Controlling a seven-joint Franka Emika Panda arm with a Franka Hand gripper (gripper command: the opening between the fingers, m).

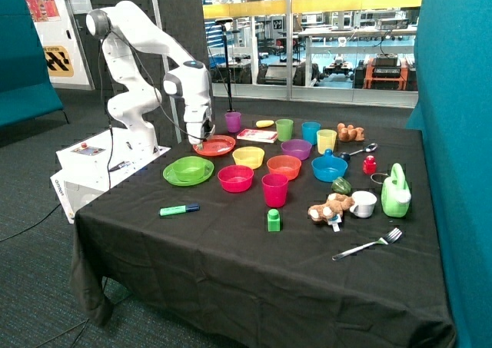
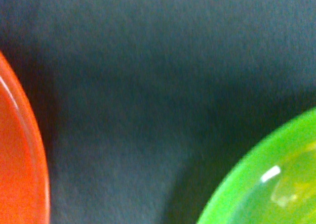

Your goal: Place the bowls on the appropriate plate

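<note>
A lime green bowl (image 1: 189, 167) sits inside the green plate (image 1: 171, 174) near the table's robot-side edge. The wrist view shows the plate's rim (image 2: 232, 189) and the bowl's shiny wall (image 2: 291, 184). A red plate (image 1: 219, 146) lies just behind it, and its rim also shows in the wrist view (image 2: 29, 150). No bowl sits in it. An orange-red bowl (image 1: 284, 166) stands on the black cloth among other bowls. My gripper (image 1: 201, 139) hangs low over the red plate's near edge, above the cloth strip (image 2: 148, 100) between the two plates.
Pink (image 1: 235, 178), yellow (image 1: 248, 157), purple (image 1: 296, 149) and blue (image 1: 329, 167) bowls stand mid-table. A pink cup (image 1: 274, 189) is in front, and several more cups stand behind. A green marker (image 1: 179, 209), a green block (image 1: 274, 220), toys, a watering can (image 1: 396, 192) and a fork (image 1: 369, 245) lie nearer the front.
</note>
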